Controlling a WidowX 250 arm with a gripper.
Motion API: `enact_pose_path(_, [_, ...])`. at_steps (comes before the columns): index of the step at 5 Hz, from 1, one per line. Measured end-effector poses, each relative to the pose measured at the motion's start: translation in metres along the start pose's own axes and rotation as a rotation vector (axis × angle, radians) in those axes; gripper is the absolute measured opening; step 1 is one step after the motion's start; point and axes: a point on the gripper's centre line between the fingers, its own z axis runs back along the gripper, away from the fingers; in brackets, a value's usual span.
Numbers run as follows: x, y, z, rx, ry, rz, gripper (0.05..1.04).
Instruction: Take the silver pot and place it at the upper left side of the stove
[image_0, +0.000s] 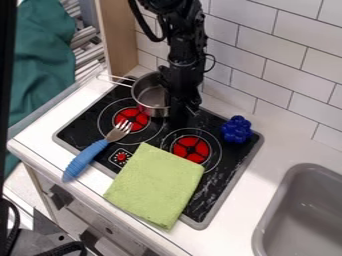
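Clearly, one pot (151, 96) is at the stove's (79, 131) upper left, one gripper (182, 109) at its right rim (open or closed, I cannot tell). Two red burners (190, 148), one fork (87, 157), one green cloth (155, 186) and one blue toy (236, 129) share the stove; one sink (304, 215) is at right.

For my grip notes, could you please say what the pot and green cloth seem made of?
The pot looks like polished metal, perhaps steel, given its silvery sheen. The green cloth looks like matte fabric, possibly microfibre, from its softly textured surface.
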Motion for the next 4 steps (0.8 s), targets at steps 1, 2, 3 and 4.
enact_pose_path(1, [-0.002, 0.0, -0.003, -0.006, -0.015, 0.03, 0.248])
enact_pose_path(2, [-0.007, -0.005, 0.003, -0.004, -0.005, 0.051, 0.519])
enact_pose_path(3, [-0.001, -0.009, 0.041, 0.033, -0.066, 0.061, 0.836])
enact_pose_path(4, [-0.005, -0.018, 0.071, 0.004, -0.105, 0.138, 1.017])
